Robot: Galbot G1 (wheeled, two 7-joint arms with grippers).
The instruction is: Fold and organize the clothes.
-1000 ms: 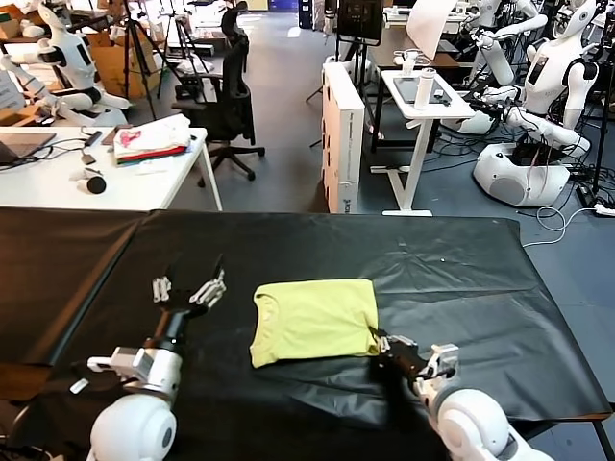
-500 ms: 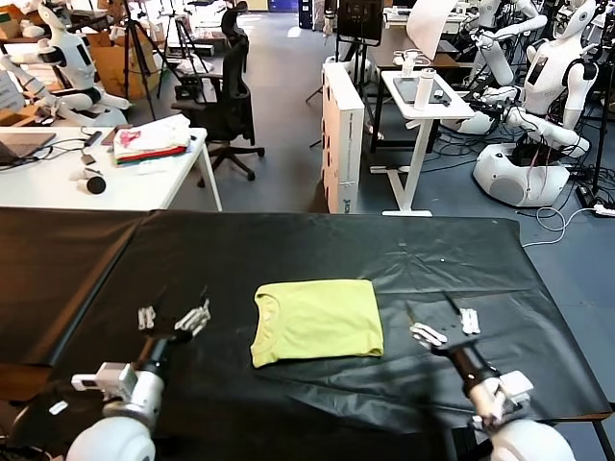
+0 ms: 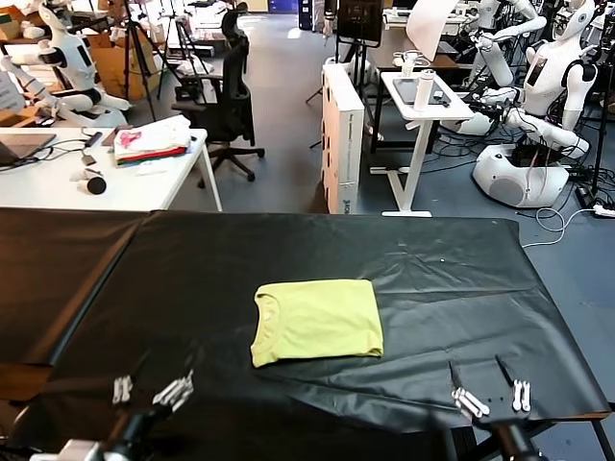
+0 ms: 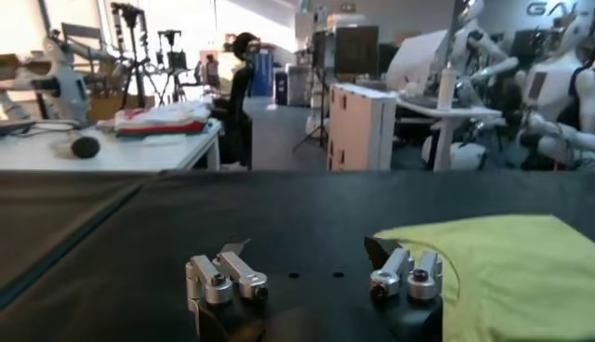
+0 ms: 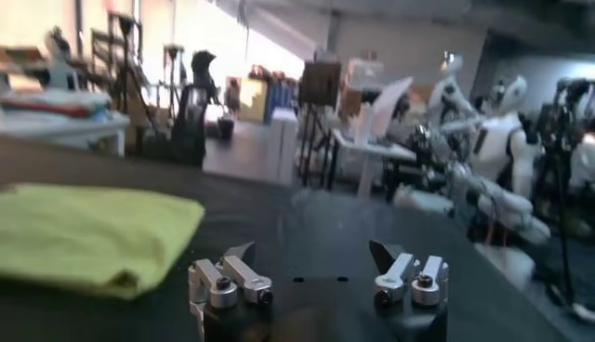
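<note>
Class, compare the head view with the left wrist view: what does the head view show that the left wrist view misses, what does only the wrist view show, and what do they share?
Only the head view shows the whole folded T-shirt and the right gripper, open near the black table's front edge. Only the left wrist view shows the left gripper close up, open and empty. Both share the T-shirt, the table and the fabric pile on the white desk.

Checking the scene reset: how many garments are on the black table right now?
1. A folded yellow-green T-shirt lies flat mid-table on the black cloth, between the open left gripper and open right gripper, both clear of it. Nothing else seen there.
</note>
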